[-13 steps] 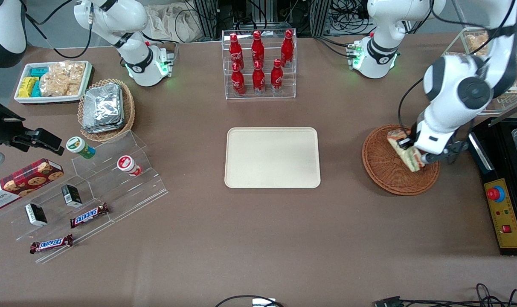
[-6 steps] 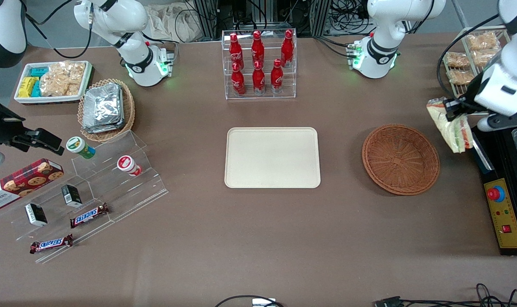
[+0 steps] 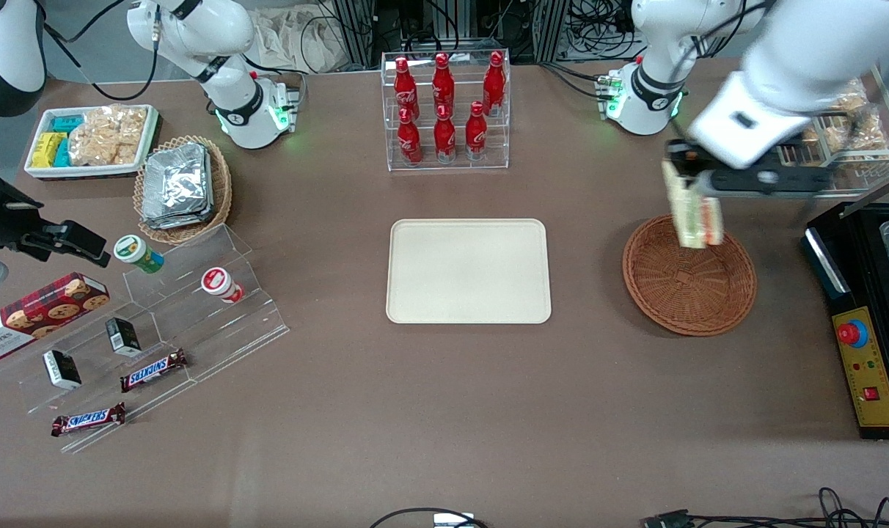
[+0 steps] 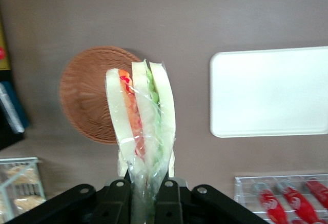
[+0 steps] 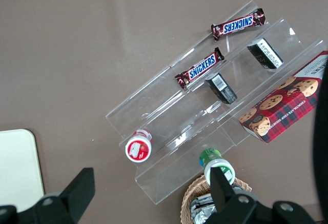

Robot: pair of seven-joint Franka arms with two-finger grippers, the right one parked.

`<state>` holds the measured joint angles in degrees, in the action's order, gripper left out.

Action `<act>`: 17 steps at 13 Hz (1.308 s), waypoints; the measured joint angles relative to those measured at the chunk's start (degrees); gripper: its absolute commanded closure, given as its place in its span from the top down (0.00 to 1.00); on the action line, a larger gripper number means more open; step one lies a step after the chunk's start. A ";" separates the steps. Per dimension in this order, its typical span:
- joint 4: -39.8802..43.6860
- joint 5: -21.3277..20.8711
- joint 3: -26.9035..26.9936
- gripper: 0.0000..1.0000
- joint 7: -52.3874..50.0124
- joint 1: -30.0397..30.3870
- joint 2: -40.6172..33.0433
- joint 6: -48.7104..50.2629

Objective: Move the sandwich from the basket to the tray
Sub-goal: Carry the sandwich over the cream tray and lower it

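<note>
The gripper (image 3: 688, 185) hangs in the air, clamped on the wrapped sandwich (image 3: 692, 213), which dangles from it. Just below sits the reddish wicker basket (image 3: 689, 275), nothing in it. The cream tray (image 3: 468, 271) lies bare on the brown table (image 3: 444, 411), well off from the gripper toward the parked arm's end.
</note>
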<state>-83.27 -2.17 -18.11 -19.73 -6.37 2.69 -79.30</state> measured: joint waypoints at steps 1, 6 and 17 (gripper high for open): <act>1.12 -0.05 -4.59 0.00 -4.70 -0.15 1.72 0.00; 4.40 -1.98 -18.59 0.00 -19.88 -0.75 10.36 -0.58; -28.91 -19.03 -18.52 0.00 -21.60 -0.68 21.07 -45.23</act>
<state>-112.17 -21.20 -36.63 -41.33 -7.05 23.76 -124.53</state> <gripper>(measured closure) 0.828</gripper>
